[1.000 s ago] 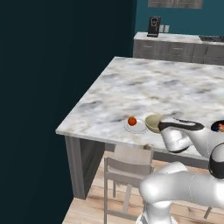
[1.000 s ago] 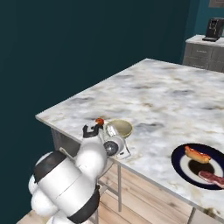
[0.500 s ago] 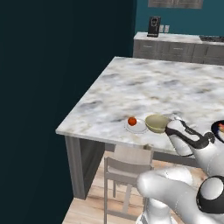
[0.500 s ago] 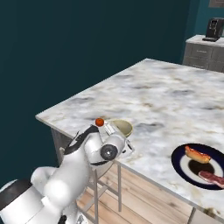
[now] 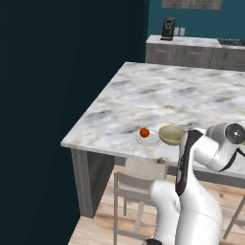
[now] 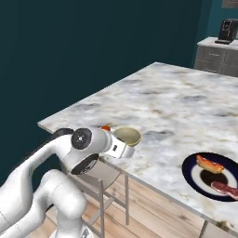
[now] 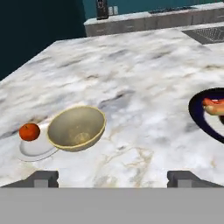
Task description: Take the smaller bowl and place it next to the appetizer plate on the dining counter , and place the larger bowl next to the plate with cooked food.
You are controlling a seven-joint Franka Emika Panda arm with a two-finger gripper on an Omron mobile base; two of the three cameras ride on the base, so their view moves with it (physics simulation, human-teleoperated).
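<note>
The smaller bowl (image 7: 76,127), tan-yellow with a glossy inside, stands upright on the dining counter (image 7: 131,87), touching the right side of the appetizer plate (image 7: 35,148) with its red ball. My gripper (image 7: 116,179) is open with nothing between its fingers and sits a short way back from the bowl, near the counter's front edge. From the base the bowl (image 5: 171,134) (image 6: 127,136) sits just beyond my hand. The plate with cooked food (image 6: 211,176) (image 7: 210,113) lies further right on the counter. The larger bowl is out of view.
A chair (image 5: 139,177) (image 6: 100,174) is tucked under the counter's front edge below my arm. A grey back counter with a coffee machine (image 5: 167,28) (image 6: 228,30) stands far behind. A dark teal wall runs along the left.
My arm has drawn back and folded lower at the counter's edge. The hand has moved away from the smaller bowl, which stays beside the white plate.
</note>
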